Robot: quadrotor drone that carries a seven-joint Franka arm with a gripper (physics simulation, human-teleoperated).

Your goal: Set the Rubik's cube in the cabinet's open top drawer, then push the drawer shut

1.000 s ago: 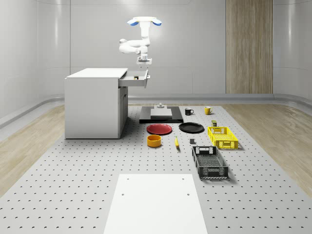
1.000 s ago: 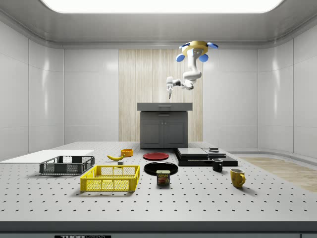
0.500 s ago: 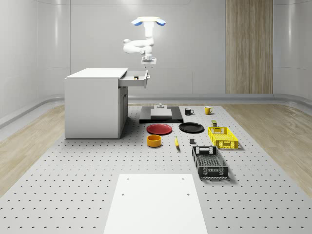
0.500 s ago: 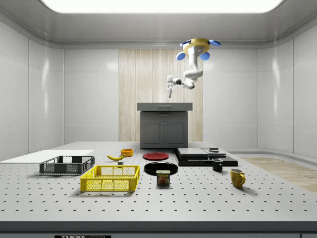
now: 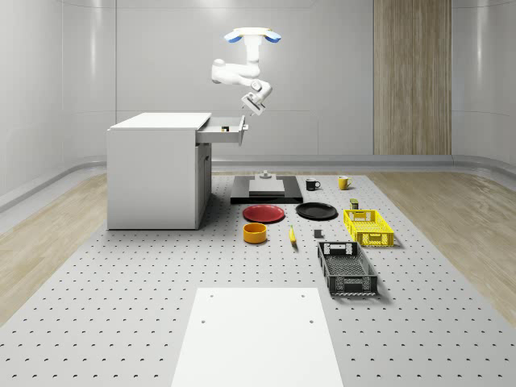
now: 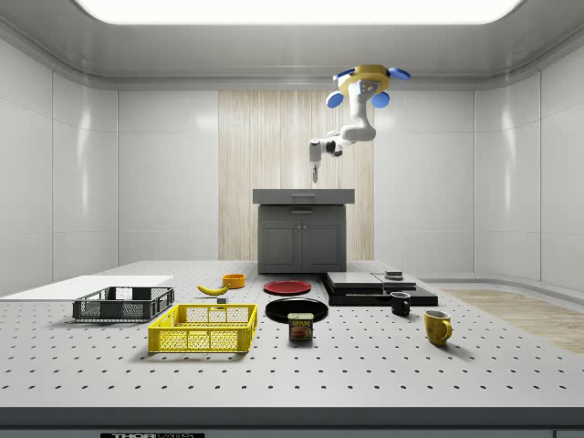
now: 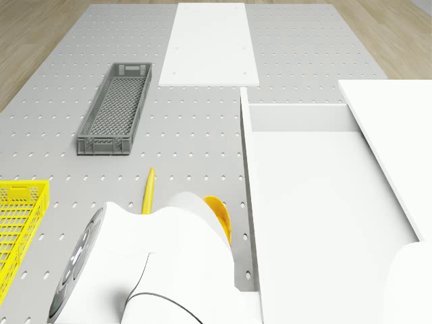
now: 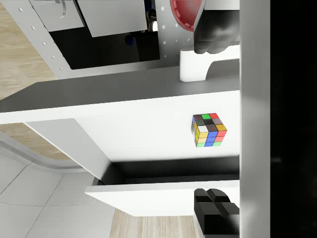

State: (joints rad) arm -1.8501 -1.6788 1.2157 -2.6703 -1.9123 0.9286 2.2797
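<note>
The Rubik's cube [image 8: 209, 130] lies on the white floor of the cabinet's open top drawer [image 5: 223, 131]; it also shows as a small speck, the cube [image 5: 226, 126]. The drone [image 5: 251, 35] hovers high, just past the drawer's front on the whole-scene view's right. Its arm bends down to the gripper [image 5: 251, 103], which hangs tilted above the drawer's front edge. In the wrist view the gripper [image 8: 200, 123] is open, its dark fingers [image 8: 214, 35] wide apart with the cube loose below them. The white cabinet [image 5: 153, 169] stands on the whole-scene view's left.
Below the drawer lie a black platform [image 5: 266, 190], a red plate [image 5: 264, 213], a black plate [image 5: 316, 210], an orange bowl [image 5: 255, 232] and a banana [image 5: 292, 235]. A yellow crate [image 5: 368, 226], a grey crate [image 5: 347, 268] and a white board [image 5: 258, 334] sit nearer.
The drone has drifted toward the whole-scene view's right. The gripper has swung from straight over the drawer to a tilted pose above its front edge. The cube stays in the drawer.
</note>
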